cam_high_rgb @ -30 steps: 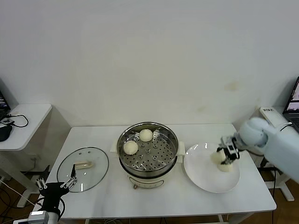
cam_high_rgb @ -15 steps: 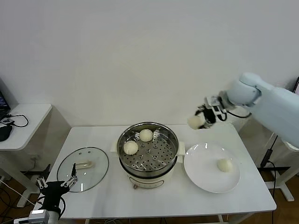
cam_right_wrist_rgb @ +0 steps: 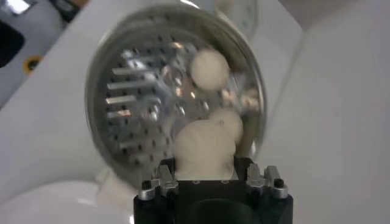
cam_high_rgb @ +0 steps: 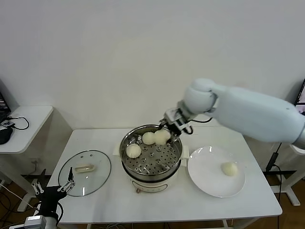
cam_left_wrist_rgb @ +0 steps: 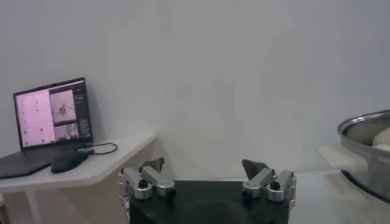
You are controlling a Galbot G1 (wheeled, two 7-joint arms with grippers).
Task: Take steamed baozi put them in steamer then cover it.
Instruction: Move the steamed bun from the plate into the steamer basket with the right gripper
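Observation:
The steamer (cam_high_rgb: 157,171) stands mid-table with two steamed baozi (cam_high_rgb: 133,150) (cam_high_rgb: 148,138) on its perforated floor. My right gripper (cam_high_rgb: 166,132) hangs over the steamer's far right part, shut on a third baozi (cam_high_rgb: 161,138). In the right wrist view this bun (cam_right_wrist_rgb: 204,152) fills the gap between the jaws of that gripper (cam_right_wrist_rgb: 207,178), above the steamer (cam_right_wrist_rgb: 106,122). One more baozi (cam_high_rgb: 229,168) lies on the white plate (cam_high_rgb: 209,174). The glass cover (cam_high_rgb: 85,171) lies flat to the steamer's left. My left gripper (cam_high_rgb: 52,185) (cam_left_wrist_rgb: 207,176) waits open by the table's front left corner.
A low side table (cam_high_rgb: 26,119) with a mouse and cable stands to the left; the left wrist view shows a laptop (cam_left_wrist_rgb: 52,112) on it. Another laptop (cam_high_rgb: 301,102) shows at the right edge. A white wall runs behind the table.
My right gripper lifted a baozi off the plate, swung left with it and now holds it over the steamer. The left gripper has barely moved.

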